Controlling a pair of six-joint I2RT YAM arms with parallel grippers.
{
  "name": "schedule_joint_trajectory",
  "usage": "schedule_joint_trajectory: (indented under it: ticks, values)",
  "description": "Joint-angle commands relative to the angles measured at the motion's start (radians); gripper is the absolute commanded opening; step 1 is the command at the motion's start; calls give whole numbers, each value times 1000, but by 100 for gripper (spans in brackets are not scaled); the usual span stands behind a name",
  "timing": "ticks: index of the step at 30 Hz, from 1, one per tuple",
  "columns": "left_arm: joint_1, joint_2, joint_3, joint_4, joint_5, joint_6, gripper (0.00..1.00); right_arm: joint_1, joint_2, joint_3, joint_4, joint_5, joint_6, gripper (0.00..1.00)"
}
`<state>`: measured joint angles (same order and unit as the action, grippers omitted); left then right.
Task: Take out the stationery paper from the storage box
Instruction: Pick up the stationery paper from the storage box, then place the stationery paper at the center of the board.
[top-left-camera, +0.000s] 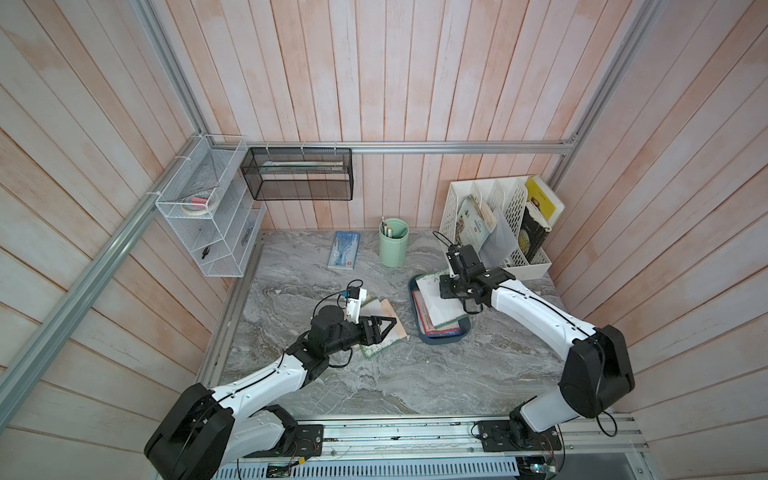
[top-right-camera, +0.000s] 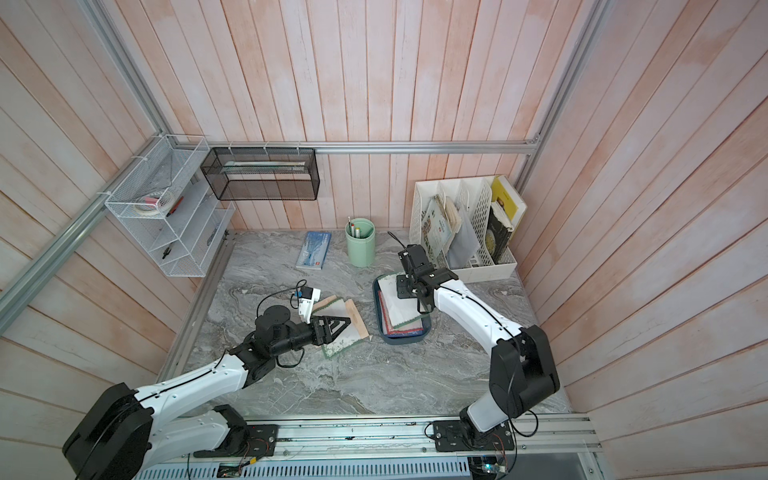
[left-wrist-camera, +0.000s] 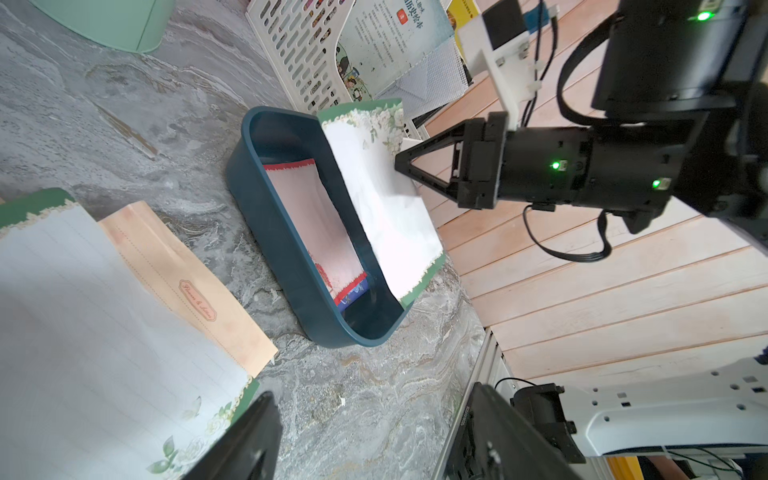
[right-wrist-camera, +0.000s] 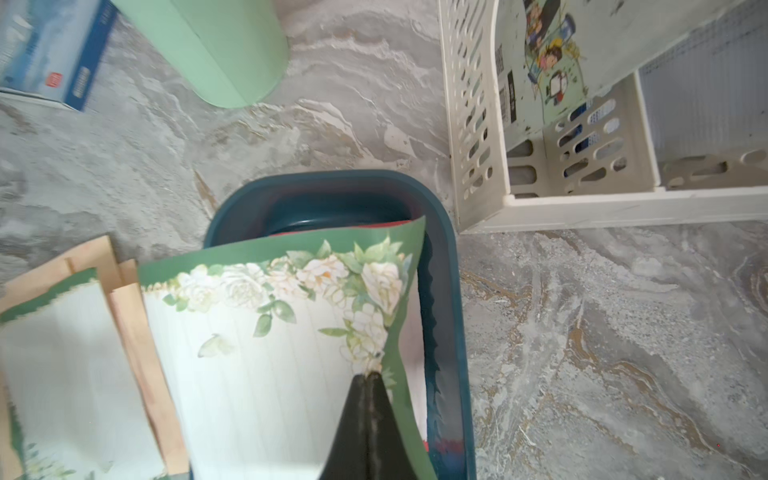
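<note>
The dark teal storage box (top-left-camera: 441, 337) (left-wrist-camera: 249, 199) sits right of centre on the marble table. My right gripper (right-wrist-camera: 368, 376) (left-wrist-camera: 397, 160) is shut on the edge of a stationery paper sheet (right-wrist-camera: 257, 365) (left-wrist-camera: 382, 199), white with a green floral border, which is lifted at a slant over the box's rim. A red-bordered sheet (left-wrist-camera: 311, 220) lies inside the box with a blue one under it. My left gripper (left-wrist-camera: 365, 440) (top-left-camera: 388, 323) hovers open and empty over a green-bordered sheet (left-wrist-camera: 104, 332) and a tan envelope (left-wrist-camera: 187, 282) lying on the table left of the box.
A mint-green pen cup (top-left-camera: 393, 243) and a blue-and-white packet (top-left-camera: 344, 250) stand at the back. The white perforated file organiser (top-left-camera: 498, 224) with books is just behind the box. A white wire shelf (top-left-camera: 208, 216) and a black mesh basket (top-left-camera: 297, 174) hang on the walls.
</note>
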<state>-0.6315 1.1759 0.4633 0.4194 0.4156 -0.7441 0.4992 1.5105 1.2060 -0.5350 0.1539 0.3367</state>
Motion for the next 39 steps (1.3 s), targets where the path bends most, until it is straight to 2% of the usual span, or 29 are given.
schedule_joint_trajectory:
  ticks: [1,5,11,16,19,21,24,27,29,33,36,39]
  values:
    - [-6,49,37,71,33,19,76,23,-64,10,-36,-63,12,0]
    - [-30,131,87,108,32,27,76,67,-88,32,-45,-106,19,0]
    - [-88,244,213,76,-1,75,76,144,-58,55,-48,-100,35,0]
    - [-98,309,271,75,0,87,76,182,-45,67,-44,-101,45,0]
    - [-101,339,287,73,11,89,67,190,-48,68,-39,-111,49,0]
    - [-102,346,287,76,19,88,64,190,-51,71,-42,-108,50,0]
    - [-103,343,276,82,15,87,49,190,-55,70,-43,-111,48,0]
    - [-103,332,269,82,12,88,24,190,-53,70,-43,-120,48,0]
    - [-103,324,270,76,8,89,13,190,-53,69,-42,-121,47,0]
    - [-103,298,265,59,4,93,0,189,-57,60,-34,-129,48,0]
    - [-103,257,249,28,-2,108,0,190,-82,43,-27,-106,36,25]
    - [-100,178,210,-8,3,135,0,175,-158,-9,31,-102,20,39]
